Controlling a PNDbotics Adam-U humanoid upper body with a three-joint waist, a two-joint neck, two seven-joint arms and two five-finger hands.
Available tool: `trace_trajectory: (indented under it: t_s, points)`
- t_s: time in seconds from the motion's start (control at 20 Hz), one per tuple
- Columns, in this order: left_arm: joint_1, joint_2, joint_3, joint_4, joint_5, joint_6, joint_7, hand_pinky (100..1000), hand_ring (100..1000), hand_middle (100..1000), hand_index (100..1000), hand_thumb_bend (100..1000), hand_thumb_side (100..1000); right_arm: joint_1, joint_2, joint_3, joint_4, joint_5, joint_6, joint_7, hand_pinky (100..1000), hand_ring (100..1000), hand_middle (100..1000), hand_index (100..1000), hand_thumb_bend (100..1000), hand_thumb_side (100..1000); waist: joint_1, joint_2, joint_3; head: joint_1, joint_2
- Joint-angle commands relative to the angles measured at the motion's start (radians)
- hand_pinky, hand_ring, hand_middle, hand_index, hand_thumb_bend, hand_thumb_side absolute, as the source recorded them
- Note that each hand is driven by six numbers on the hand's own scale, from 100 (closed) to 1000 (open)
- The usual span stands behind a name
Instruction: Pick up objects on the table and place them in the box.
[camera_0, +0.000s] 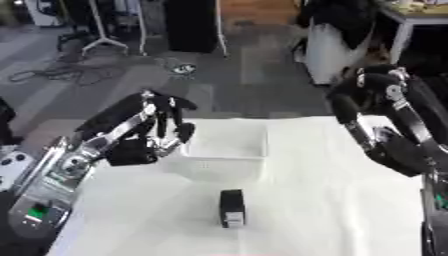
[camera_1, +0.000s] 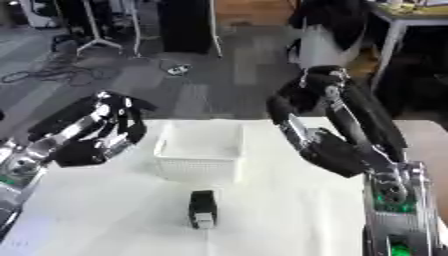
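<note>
A white box (camera_0: 224, 150) stands on the white table (camera_0: 332, 210), left of centre and toward the far edge. A small black object with a pale end (camera_0: 232, 208) lies in front of it, apart from both arms. My left hand (camera_0: 166, 125) hangs just left of the box, well above rim height. Its fingers point sideways and are spread open, holding nothing. My right arm (camera_1: 332, 147) is folded high over the table's right side, and I can pick out its hand.
The table's far edge runs just behind the box, with grey floor, cables and stands beyond. Bare white table lies to the right of the box and around the black object.
</note>
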Motion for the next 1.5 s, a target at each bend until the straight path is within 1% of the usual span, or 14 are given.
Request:
trace_trajectory:
  t_s: [0.05, 0.15, 0.2, 0.35, 0.4, 0.45, 0.6, 0.75, 0.8, 0.95, 1.05, 1.1, 1.25, 1.5]
  points:
    - [-0.029, 0.029, -0.023, -0.002, -0.049, -0.031, -0.009, 100, 303, 433, 809, 296, 1000, -0.008, 0.003, 0.006, -0.021, -0.004, -0.001, 0.006, 414, 420, 437, 608, 334, 1000, 0.001, -0.013, -0.001, 0.012, -0.01]
    - [-0.035, 0.028, -0.033, 0.006, -0.075, -0.05, -0.019, 100, 300, 415, 809, 336, 1000, -0.008, 0.003, 0.006, -0.021, -0.004, -0.002, 0.007, 414, 420, 437, 608, 333, 1000, 0.002, -0.013, -0.002, 0.014, -0.009]
    - [-0.038, 0.028, -0.036, 0.009, -0.086, -0.058, -0.025, 100, 304, 387, 818, 407, 1000, -0.008, 0.004, 0.006, -0.022, -0.004, -0.002, 0.007, 414, 420, 437, 608, 333, 1000, 0.002, -0.013, -0.003, 0.015, -0.007]
    - [-0.044, 0.028, -0.047, 0.02, -0.119, -0.079, -0.062, 100, 313, 400, 827, 427, 998, -0.008, 0.004, 0.006, -0.023, -0.004, -0.002, 0.007, 414, 420, 437, 608, 332, 1000, 0.003, -0.013, -0.004, 0.016, -0.004]
    - [-0.045, 0.027, -0.05, 0.023, -0.128, -0.085, -0.081, 263, 404, 489, 897, 451, 1000, -0.008, 0.005, 0.007, -0.023, -0.004, -0.002, 0.007, 415, 420, 437, 608, 332, 1000, 0.003, -0.013, -0.005, 0.017, -0.003]
    - [-0.047, 0.027, -0.055, 0.027, -0.138, -0.095, -0.112, 219, 383, 471, 891, 447, 1000, -0.008, 0.005, 0.007, -0.023, -0.005, -0.002, 0.008, 415, 420, 437, 608, 332, 1000, 0.003, -0.013, -0.006, 0.018, -0.003]
    - [-0.052, 0.026, -0.066, 0.033, -0.147, -0.122, -0.208, 499, 556, 646, 939, 453, 1000, -0.008, 0.004, 0.008, -0.023, -0.005, -0.003, 0.009, 416, 420, 438, 608, 332, 1000, 0.003, -0.013, -0.007, 0.019, -0.001]
    - [-0.058, 0.021, -0.065, 0.033, -0.133, -0.142, -0.295, 505, 603, 684, 932, 440, 1000, -0.008, 0.004, 0.008, -0.022, -0.005, -0.003, 0.01, 416, 421, 438, 608, 332, 1000, 0.003, -0.013, -0.006, 0.017, 0.002]
    - [-0.058, 0.018, -0.063, 0.032, -0.123, -0.141, -0.307, 460, 601, 673, 925, 419, 1000, -0.008, 0.004, 0.008, -0.021, -0.005, -0.004, 0.01, 416, 421, 438, 608, 332, 1000, 0.003, -0.013, -0.006, 0.017, 0.003]
    - [-0.058, 0.008, -0.062, 0.03, -0.086, -0.125, -0.323, 443, 597, 666, 925, 411, 1000, -0.008, 0.004, 0.008, -0.021, -0.006, -0.004, 0.01, 416, 421, 438, 608, 332, 1000, 0.003, -0.013, -0.005, 0.016, 0.003]
    - [-0.058, 0.002, -0.067, 0.03, -0.059, -0.113, -0.334, 412, 586, 651, 920, 396, 1000, -0.008, 0.004, 0.008, -0.02, -0.006, -0.004, 0.01, 416, 421, 438, 608, 332, 1000, 0.003, -0.013, -0.005, 0.016, 0.003]
    - [-0.059, 0.0, -0.069, 0.029, -0.048, -0.109, -0.341, 370, 564, 635, 909, 366, 1000, -0.008, 0.004, 0.008, -0.02, -0.006, -0.004, 0.01, 417, 421, 438, 608, 331, 1000, 0.003, -0.013, -0.005, 0.017, 0.003]
    - [-0.059, -0.006, -0.077, 0.032, -0.032, -0.096, -0.369, 337, 525, 608, 902, 283, 1000, -0.009, 0.004, 0.008, -0.02, -0.006, -0.005, 0.01, 417, 421, 438, 608, 330, 1000, 0.003, -0.013, -0.006, 0.017, 0.004]
    - [-0.064, -0.017, -0.085, 0.046, -0.019, -0.074, -0.396, 291, 488, 582, 873, 275, 1000, -0.009, 0.005, 0.009, -0.019, -0.006, -0.006, 0.011, 417, 421, 438, 608, 331, 1000, 0.002, -0.012, -0.007, 0.019, 0.005]
